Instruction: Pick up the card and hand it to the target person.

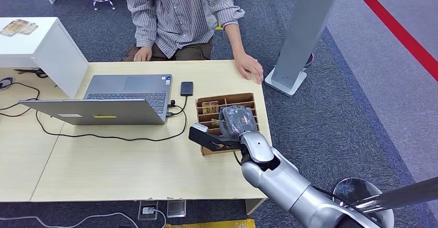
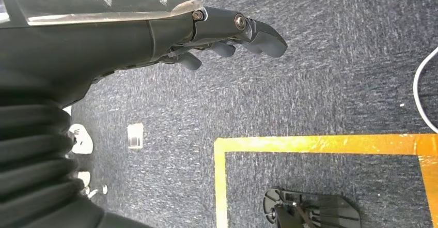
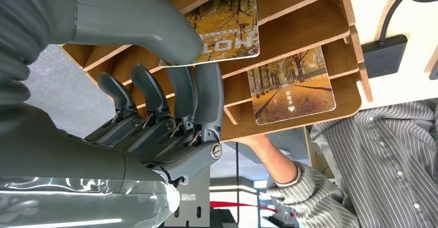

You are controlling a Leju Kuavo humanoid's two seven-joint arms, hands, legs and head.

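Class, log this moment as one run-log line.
right hand: pinching card in wooden rack | left hand: idle | person: waiting

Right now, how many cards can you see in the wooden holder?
2. One card is pinched by the right hand in a slot of the wooden holder; another card stands two slots toward the person. The hand may hide more.

The card (image 3: 222, 29) under the robot hand's (image 3: 155, 109) thumb in the wooden card rack (image 3: 310, 26) bears upside-down lettering reading about "HOTEL"; its neighbour card's (image 3: 292, 86) small characters are illegible.
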